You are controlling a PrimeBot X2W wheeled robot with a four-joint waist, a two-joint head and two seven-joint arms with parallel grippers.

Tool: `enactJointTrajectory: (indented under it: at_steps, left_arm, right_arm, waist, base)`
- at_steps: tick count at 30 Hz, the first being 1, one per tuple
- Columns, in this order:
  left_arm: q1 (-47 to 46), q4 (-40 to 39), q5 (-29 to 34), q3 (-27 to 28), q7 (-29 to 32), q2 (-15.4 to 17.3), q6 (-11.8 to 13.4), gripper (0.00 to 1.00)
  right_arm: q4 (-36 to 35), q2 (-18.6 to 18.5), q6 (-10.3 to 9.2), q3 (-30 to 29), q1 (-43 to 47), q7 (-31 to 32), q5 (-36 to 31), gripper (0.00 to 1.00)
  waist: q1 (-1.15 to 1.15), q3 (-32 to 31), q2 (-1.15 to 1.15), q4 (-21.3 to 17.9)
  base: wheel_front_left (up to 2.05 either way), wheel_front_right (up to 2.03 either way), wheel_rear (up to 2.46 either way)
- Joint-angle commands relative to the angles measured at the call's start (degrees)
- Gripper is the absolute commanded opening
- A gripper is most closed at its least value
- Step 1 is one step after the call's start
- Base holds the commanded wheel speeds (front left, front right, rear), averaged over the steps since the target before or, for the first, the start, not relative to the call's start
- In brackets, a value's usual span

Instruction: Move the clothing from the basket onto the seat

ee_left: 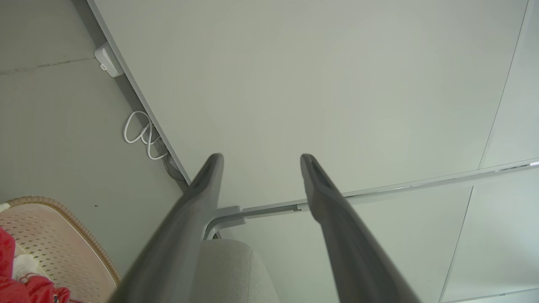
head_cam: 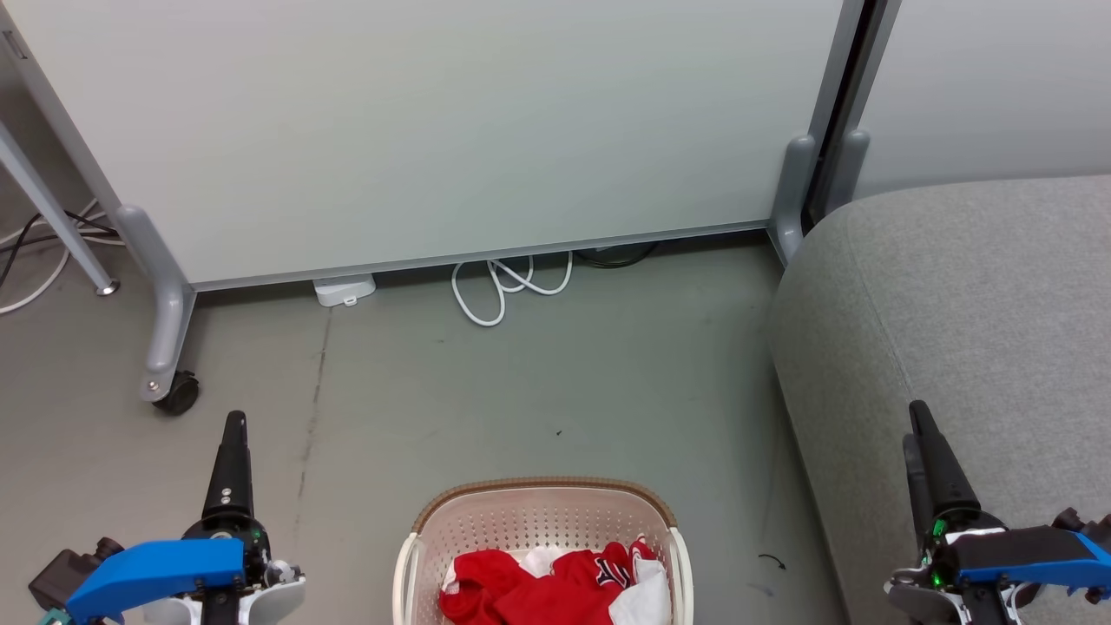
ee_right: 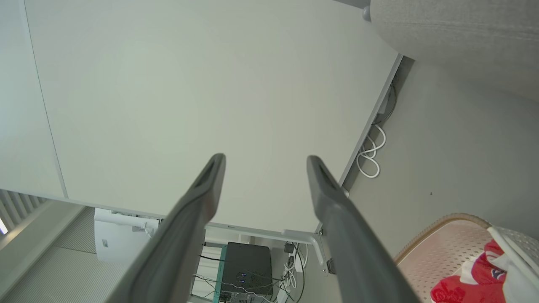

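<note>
Red and white clothing lies bunched in the cream perforated basket on the floor at the bottom middle of the head view. The grey seat fills the right side, beside the basket. My left gripper hovers left of the basket, and its wrist view shows the fingers spread apart, open, with nothing between them. My right gripper hangs over the seat's front edge, open and empty. The basket and clothing sit in the left wrist view's corner, and the basket and clothing in the right's.
A pale partition panel on castor feet stands behind the basket. A white cable loop and a small white box lie at its base. Bare grey floor stretches between the partition and the basket.
</note>
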Motion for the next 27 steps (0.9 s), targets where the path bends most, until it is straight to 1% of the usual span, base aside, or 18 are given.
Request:
enactJointTrajectory:
  at_steps: [1, 13, 21, 27]
  left_arm:
    - [-1.89, -1.22, 1.17, -0.11, -0.36, 0.43, 0.04, 1.00]
    - [-2.12, -3.28, 17.52, -3.63, -3.09, 0.50, 1.68, 1.00]
    - [-2.36, -3.31, 27.94, -6.17, -4.76, 0.53, 2.83, 1.00]
    - [-2.45, -2.87, 34.25, -7.71, -5.87, 0.56, 3.64, 1.00]
  right_arm:
    - [-1.15, -0.28, 0.10, 0.09, -1.07, -0.34, -1.15, 1.00]
    - [-2.43, -0.38, 0.12, 1.51, -1.35, -3.07, -13.21, 1.00]
    - [-3.00, -0.43, 0.14, 2.51, -1.42, -4.70, -21.45, 1.00]
    - [-3.03, -0.47, 0.15, 3.04, -1.40, -5.83, -26.78, 1.00]
  waist:
    - [0.00, 0.00, 0.00, 0.01]
    - [0.00, 0.07, 0.00, 0.15]
    - [0.00, 0.15, 0.00, 0.24]
    - [0.00, 0.18, 0.00, 0.33]
  base:
    - [0.00, 0.00, 0.00]
    - [0.00, 0.00, 0.00]
    - [0.00, 0.00, 0.00]
    - [0.00, 0.00, 0.00]
